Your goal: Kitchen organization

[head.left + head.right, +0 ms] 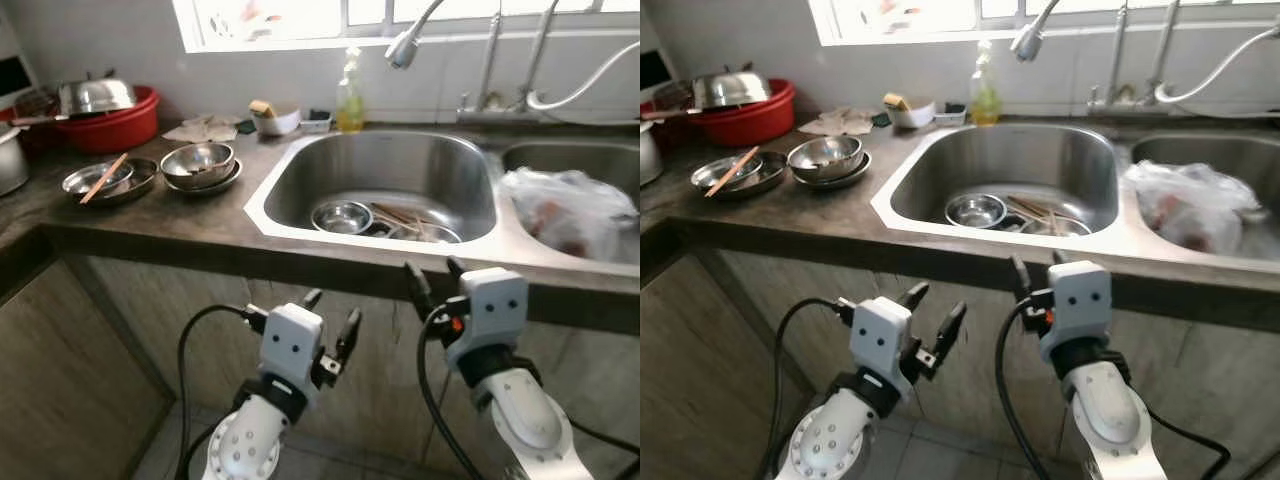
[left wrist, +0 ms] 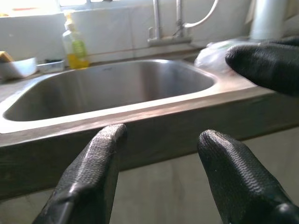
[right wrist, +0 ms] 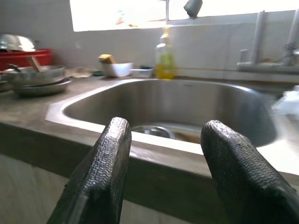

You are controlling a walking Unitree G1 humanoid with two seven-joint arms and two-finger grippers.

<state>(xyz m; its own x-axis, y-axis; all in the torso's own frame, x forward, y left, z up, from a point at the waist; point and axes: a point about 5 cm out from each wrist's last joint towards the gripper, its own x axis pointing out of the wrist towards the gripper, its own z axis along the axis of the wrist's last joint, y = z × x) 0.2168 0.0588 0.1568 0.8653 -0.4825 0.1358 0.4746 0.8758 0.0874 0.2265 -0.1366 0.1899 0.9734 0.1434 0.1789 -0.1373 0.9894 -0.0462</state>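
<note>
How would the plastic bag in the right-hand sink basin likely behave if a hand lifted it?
The plastic bag looks thin and crumpled, so it would probably sag and change shape. It bulges with dark contents, so it may hang heavily. Its glossy film could slip.

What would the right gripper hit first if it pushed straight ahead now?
Probably the wall or tap behind the sink. The right gripper, open, sits just above the counter edge and points over it; the depth is hard to judge.
</note>
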